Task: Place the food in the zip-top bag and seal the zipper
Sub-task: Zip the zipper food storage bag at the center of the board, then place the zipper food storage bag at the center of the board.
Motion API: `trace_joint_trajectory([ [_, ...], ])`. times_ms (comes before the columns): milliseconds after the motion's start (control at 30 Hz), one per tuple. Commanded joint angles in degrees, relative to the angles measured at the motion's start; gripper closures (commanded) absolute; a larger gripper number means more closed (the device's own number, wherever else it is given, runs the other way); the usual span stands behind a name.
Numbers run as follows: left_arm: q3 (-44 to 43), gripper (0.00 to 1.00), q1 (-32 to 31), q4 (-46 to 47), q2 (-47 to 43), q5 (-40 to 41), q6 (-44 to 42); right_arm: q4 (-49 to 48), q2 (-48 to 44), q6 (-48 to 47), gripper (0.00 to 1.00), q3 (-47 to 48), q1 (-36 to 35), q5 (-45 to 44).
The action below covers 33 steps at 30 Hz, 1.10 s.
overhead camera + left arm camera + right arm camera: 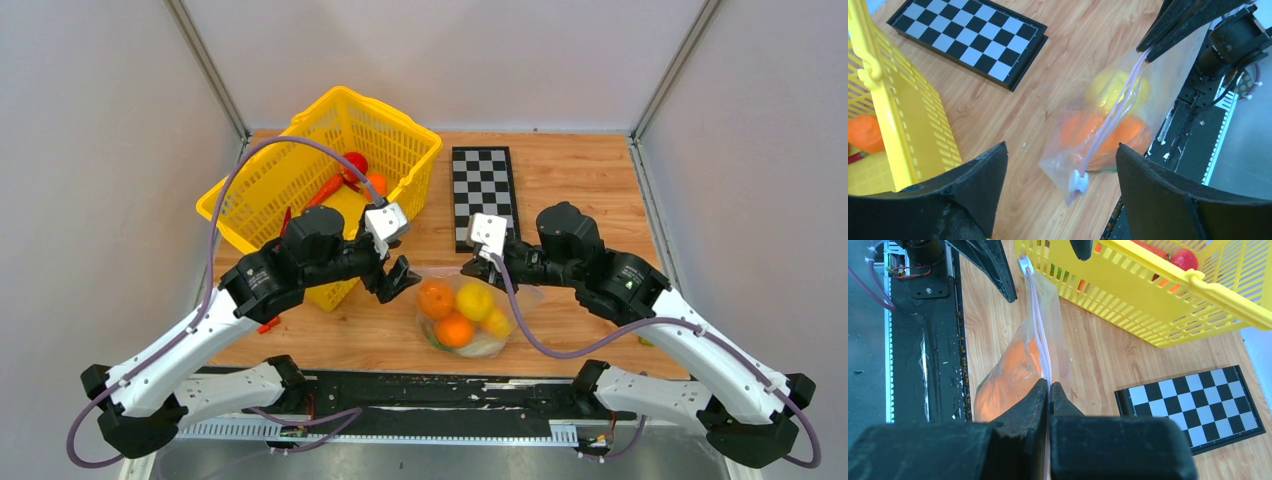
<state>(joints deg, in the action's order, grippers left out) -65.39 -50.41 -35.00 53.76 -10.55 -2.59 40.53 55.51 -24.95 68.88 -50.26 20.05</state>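
The left claw [1060, 150] is spread wide, one finger on either side of the white slider [1078, 182] and touching nothing. The right claw [1049, 390] is pressed together, pinching the zipper [1040, 340] partway along the bag's mouth. That pinch holds the strip taut and off the table [580, 180], so it runs in a straight line from the right claw to the gap of the left one. The bag [470, 310] hangs and slumps below that line, between the two claws and a little nearer the arm bases.

The food [455, 330] is inside the bag: two orange pieces, two yellow ones, and something pale with a bit of green under them. With the slider at the left claw's end, the seal looks run through, though I cannot tell if it is shut all along.

Just beyond the left claw stands the yellow basket [330, 170], holding red and orange pieces. A checkerboard [484, 195] lies just beyond the right claw.
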Motion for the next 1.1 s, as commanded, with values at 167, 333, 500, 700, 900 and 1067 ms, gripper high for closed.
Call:
trace_joint_trajectory([
  [167, -3.83, 0.00, 0.49, 7.70, -0.85, 0.54, 6.63, -1.62, -1.30, 1.70, 1.00, -1.19, 0.26, -1.44],
  [333, -2.79, 0.00, 0.49, 10.12, -2.02, 7.25, 8.78, -4.37, -1.68, 4.03, 1.00, -1.16, 0.42, -12.98],
  [500, -2.49, 0.00, 0.58, 11.20, -2.05, 10.42, 11.01, -4.94, 1.11, 5.53, 1.00, 3.97, 5.62, -25.09],
  [700, -1.06, 0.00, 0.58, 13.37, -1.63, 10.39, 12.74, -6.32, 3.76, 5.72, 1.00, 9.22, 12.29, -24.49],
  [900, 0.68, 0.00, 0.56, 14.62, -2.11, 10.39, 13.52, -3.85, 3.60, 4.53, 1.00, 7.48, 12.29, -8.04],
  [1067, 1.89, 0.00, 0.57, 15.95, -2.28, 11.13, 14.53, -6.80, 2.75, 11.05, 1.00, -2.74, 9.72, 0.96],
])
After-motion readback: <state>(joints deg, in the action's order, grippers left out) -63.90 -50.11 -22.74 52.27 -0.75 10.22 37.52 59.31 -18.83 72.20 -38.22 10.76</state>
